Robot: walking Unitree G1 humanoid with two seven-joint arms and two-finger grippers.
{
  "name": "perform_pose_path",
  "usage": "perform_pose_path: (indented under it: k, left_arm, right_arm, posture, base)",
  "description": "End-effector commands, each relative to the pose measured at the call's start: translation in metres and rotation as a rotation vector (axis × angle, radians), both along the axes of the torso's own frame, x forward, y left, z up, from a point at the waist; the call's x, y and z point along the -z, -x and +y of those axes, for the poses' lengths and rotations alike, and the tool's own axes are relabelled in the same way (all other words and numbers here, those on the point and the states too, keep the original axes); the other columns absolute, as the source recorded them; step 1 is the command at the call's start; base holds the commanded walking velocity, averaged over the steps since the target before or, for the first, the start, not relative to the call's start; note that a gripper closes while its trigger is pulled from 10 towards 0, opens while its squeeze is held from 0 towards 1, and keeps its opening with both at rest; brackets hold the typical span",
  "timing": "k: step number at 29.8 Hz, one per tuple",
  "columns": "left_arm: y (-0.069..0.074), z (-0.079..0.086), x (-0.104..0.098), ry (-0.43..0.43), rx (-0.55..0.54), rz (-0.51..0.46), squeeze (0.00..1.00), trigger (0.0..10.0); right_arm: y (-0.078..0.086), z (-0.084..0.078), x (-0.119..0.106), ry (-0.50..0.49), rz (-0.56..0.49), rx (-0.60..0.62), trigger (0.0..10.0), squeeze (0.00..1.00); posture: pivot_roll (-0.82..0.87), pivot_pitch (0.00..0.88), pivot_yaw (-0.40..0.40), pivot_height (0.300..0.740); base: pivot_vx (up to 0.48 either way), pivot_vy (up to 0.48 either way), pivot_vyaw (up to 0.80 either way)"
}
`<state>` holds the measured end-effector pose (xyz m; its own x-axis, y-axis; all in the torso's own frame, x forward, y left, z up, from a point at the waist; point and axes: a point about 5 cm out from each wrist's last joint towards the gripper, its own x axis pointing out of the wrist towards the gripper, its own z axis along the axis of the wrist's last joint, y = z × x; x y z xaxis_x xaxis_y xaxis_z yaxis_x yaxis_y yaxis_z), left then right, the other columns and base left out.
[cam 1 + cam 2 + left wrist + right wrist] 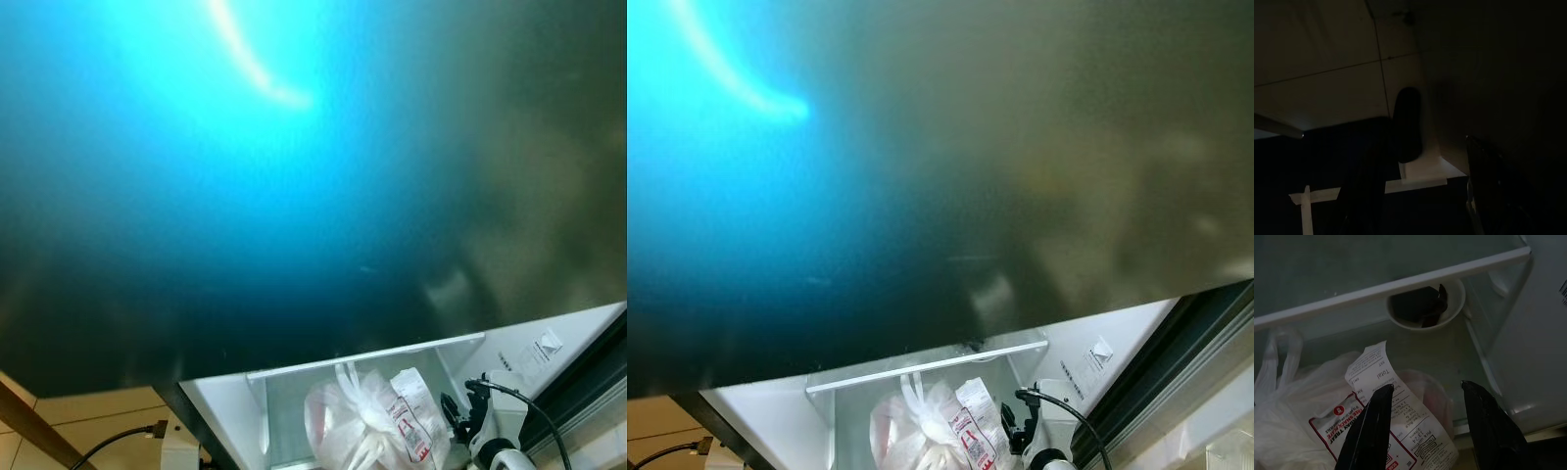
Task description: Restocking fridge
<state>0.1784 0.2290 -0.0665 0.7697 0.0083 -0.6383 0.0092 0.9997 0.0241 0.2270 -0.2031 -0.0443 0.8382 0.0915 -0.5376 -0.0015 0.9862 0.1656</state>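
Note:
A white plastic bag with a printed receipt stapled to it sits in a white fridge compartment below a white-edged glass shelf. My right gripper hovers open just over the bag, its two black fingers straddling the receipt without touching it. In the eye views the right wrist stands right beside the bag. My left arm hangs idle, and its dark view makes out one black finger over tiled floor.
A large steel fridge panel with a blue glare sits very close ahead. A white bowl with dark contents rests beyond a white-edged glass shelf. The compartment's white side wall stands close to my right gripper.

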Motion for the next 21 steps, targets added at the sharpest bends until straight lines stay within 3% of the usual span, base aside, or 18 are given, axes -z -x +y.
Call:
perform_pose_path:
  k: [1, 15, 21]
  left_arm:
    - [0.0033, 0.0039, 0.0008, -0.015, 0.023, 0.016, 0.00, 10.0]
    - [0.0010, 0.0019, -0.0001, -0.016, 0.015, 0.002, 0.00, 10.0]
    - [0.0016, 0.0032, -0.0004, -0.016, 0.015, 0.000, 0.00, 10.0]
  right_arm:
    - [0.0035, -0.0003, 0.0023, -0.007, 0.005, 0.016, 10.0, 0.00]
    - [0.0021, 0.0005, -0.0012, -0.062, -0.043, 0.010, 10.0, 0.00]
    - [0.0026, 0.0012, -0.0006, -0.066, -0.038, 0.008, 10.0, 0.00]
  posture:
    - [-0.01, 0.040, 0.019, 0.642]
    - [-0.01, 0.039, 0.017, 0.642]
    - [-0.01, 0.039, 0.017, 0.667]
  base:
    - [0.000, 0.000, 0.00]
    - [0.000, 0.000, 0.00]
    - [0.000, 0.000, 0.00]
